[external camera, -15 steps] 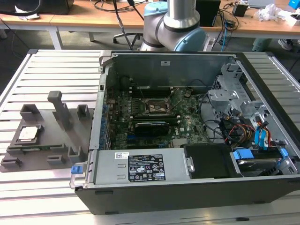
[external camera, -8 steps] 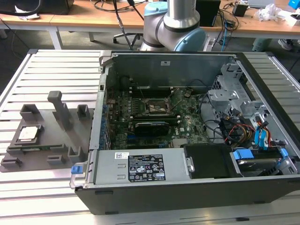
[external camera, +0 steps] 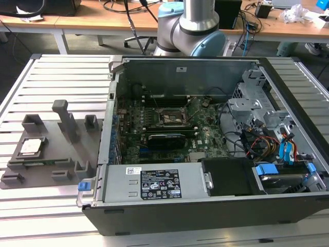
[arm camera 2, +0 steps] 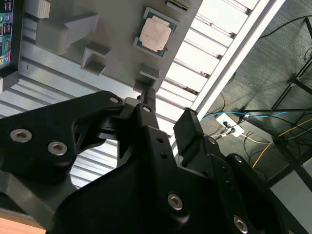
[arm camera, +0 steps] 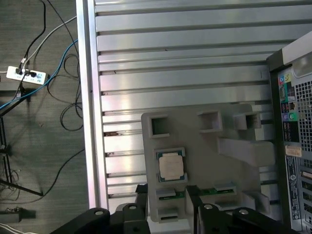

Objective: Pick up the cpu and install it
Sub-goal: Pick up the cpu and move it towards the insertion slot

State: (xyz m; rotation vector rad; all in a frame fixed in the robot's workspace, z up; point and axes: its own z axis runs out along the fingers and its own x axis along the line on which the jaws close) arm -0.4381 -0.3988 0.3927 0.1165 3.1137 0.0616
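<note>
The cpu (external camera: 31,146), a small silvery square chip, lies flat in a recess of the grey fixture plate (external camera: 56,154) on the slatted table, at the exterior view's left. In both wrist views the cpu (arm camera 2: 155,32) (arm camera: 171,165) shows beyond the black fingers. My gripper (arm camera: 165,195) (arm camera 2: 168,109) hangs well above the fixture, open, with nothing between its fingers. The motherboard's square socket (external camera: 172,117) sits inside the open computer case (external camera: 205,206).
The fixture carries raised grey blocks and a tall post (external camera: 66,118) near the cpu. A long black expansion card (external camera: 165,138) lies beside the socket. Drive cages and cables (external camera: 272,139) crowd the case at the exterior view's right. The arm's base (external camera: 190,25) stands behind the case.
</note>
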